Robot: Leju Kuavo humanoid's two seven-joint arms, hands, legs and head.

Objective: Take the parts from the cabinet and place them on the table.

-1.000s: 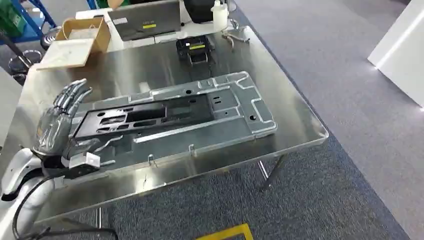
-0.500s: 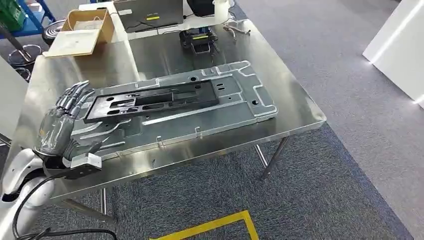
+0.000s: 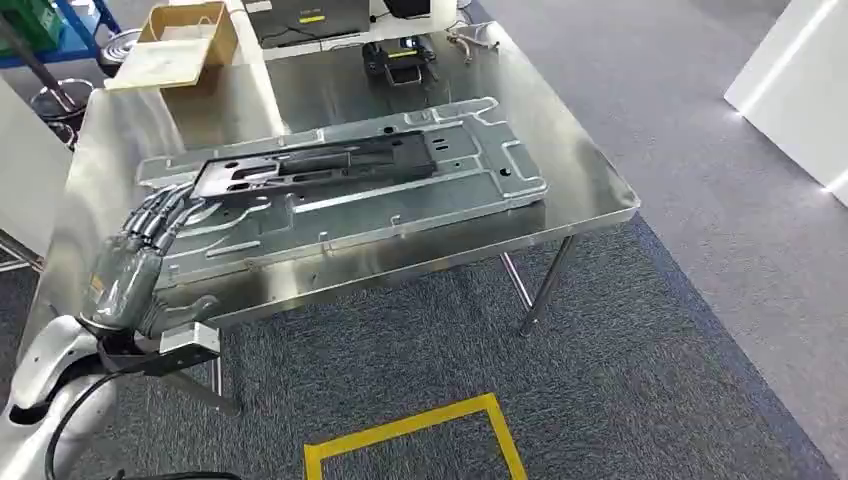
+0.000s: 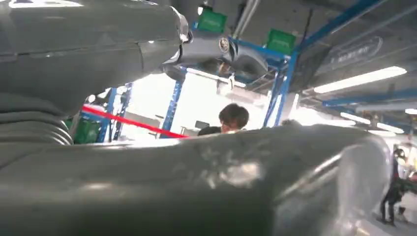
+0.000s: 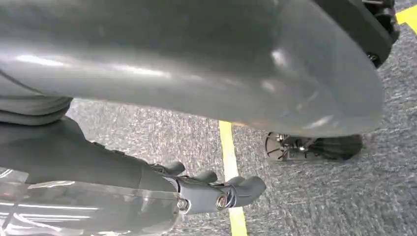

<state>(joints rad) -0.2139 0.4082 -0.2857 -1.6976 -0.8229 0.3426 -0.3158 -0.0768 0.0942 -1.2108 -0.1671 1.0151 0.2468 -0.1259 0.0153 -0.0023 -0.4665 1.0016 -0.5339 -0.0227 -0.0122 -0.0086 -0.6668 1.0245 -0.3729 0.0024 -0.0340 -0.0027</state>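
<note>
Just now my left hand [image 3: 135,262] hovers with fingers spread and holding nothing, its fingertips [image 3: 172,212] over the near end of the large flat silver sheet-metal panel [image 3: 400,205]. Beyond my fingertips, the long black slotted plate [image 3: 315,165] lies on top of that panel, and both rest on the shiny steel table [image 3: 560,175]. Farther off sits an open cardboard box [image 3: 185,45]. My right hand [image 5: 196,189] hangs over grey carpet, fingers loosely curled, holding nothing.

The laptop [image 3: 305,18] is cut off by the head view's top edge; the left hand [image 3: 135,260] hides the surface's [image 3: 580,190] near-left edge.
</note>
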